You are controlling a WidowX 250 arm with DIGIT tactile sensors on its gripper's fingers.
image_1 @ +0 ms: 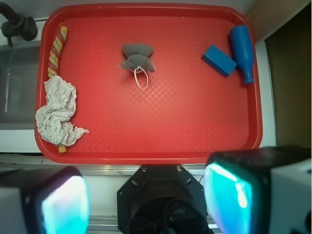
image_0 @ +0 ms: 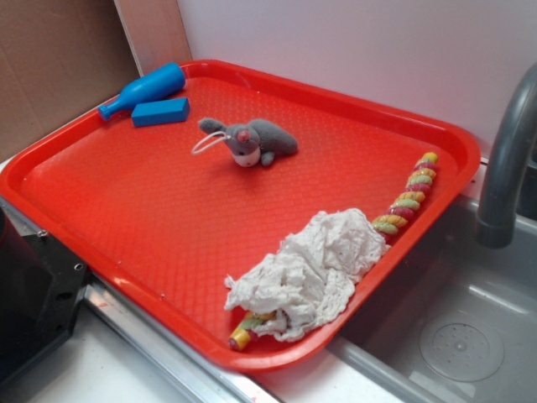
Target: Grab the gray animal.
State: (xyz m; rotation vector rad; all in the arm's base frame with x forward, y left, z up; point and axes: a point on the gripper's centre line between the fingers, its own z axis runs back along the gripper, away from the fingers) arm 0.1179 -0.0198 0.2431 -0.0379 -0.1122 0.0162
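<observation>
A red tray (image_1: 146, 131) fills most of the wrist view and serves as the landmark. The gray animal (image_1: 137, 56) lies on it toward the far rim, slightly left of the tray's middle, with its thin white loop string (image_1: 141, 78) trailing toward the near side. At the tray's right end a blue block (image_1: 219, 60) lies just beside a blue bottle (image_1: 243, 52). Along the left rim runs a striped twisted stick (image_1: 56, 50), its near part covered by a crumpled white cloth (image_1: 56, 114). The claw (image_1: 146, 197) hangs off the tray's near edge, its two pads (image_1: 63, 204) spread wide apart with nothing between them. Beyond the tray's left rim sits a sink (image_1: 17, 83) with a dark faucet (image_1: 17, 24).
</observation>
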